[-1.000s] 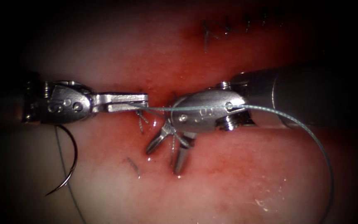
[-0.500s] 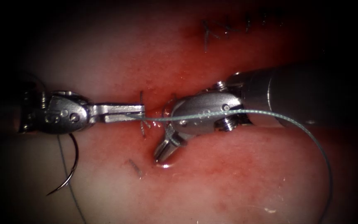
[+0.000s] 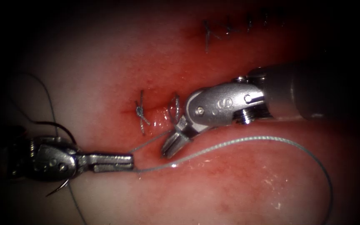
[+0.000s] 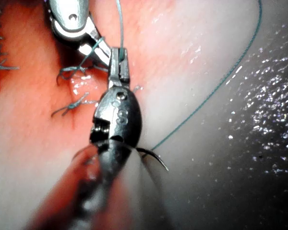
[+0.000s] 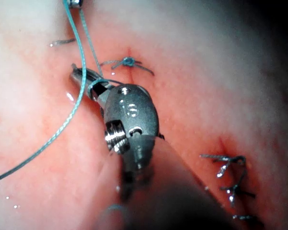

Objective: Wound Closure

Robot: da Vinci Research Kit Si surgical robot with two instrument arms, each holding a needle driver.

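Nearest me, the left tool has its jaws pressed together on the thread. Over the last second I have drawn it down and to the left, away from the cut. The needle lies loose on the tissue behind that tool, left of the cut. Neither tool holds it and it is not in the tissue. From the left jaws one short strand runs taut up to the right tool. The long strand sweeps off right in a wide loop.

The right tool's jaws are closed, pinching the thread just below the cut, with a turn of thread around them in the right wrist view. I read this as tightening a throw. My judgement is that the next move calls for even, opposed tension so the knot seats on the cut without tearing.

Beyond is one tied stitch, then a farther row. The only writing is a stamped mark like an "S" on each tool's wrist.
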